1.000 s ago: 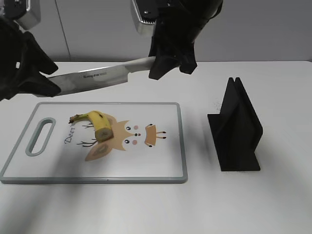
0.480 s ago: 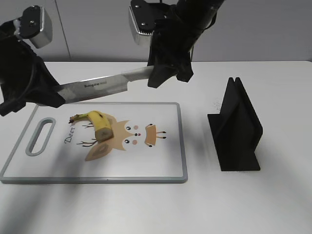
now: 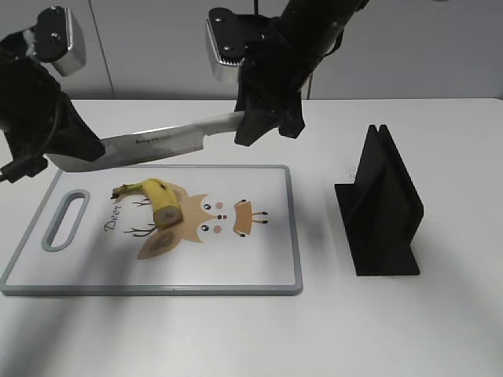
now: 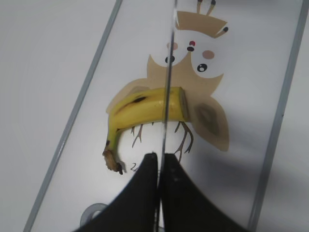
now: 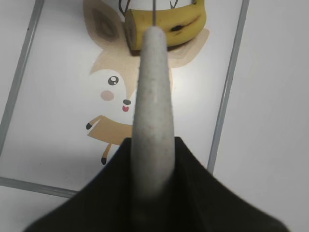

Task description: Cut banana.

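Observation:
The banana (image 3: 157, 198) lies on the white cutting board (image 3: 295, 236), stem to the left and its cut end over the printed deer. A long knife (image 3: 165, 137) hangs above the board's far edge, held at both ends. My left gripper (image 3: 78, 149) is shut on the blade tip. My right gripper (image 3: 263, 118) is shut on the grey handle. In the left wrist view the blade (image 4: 168, 87) runs edge-on above the banana (image 4: 145, 108), out from my left gripper (image 4: 158, 159). In the right wrist view my right gripper (image 5: 152, 145) clamps the handle (image 5: 152, 96), with the banana (image 5: 169, 21) beyond it.
A black knife stand (image 3: 381, 208) sits on the white table to the right of the board. The board has a slotted handle (image 3: 64, 220) at its left end. A grey wall runs behind the table.
Both arms have lowered the knife a little toward the board. The left arm has shifted right and its wrist has come into view. The banana has not moved.

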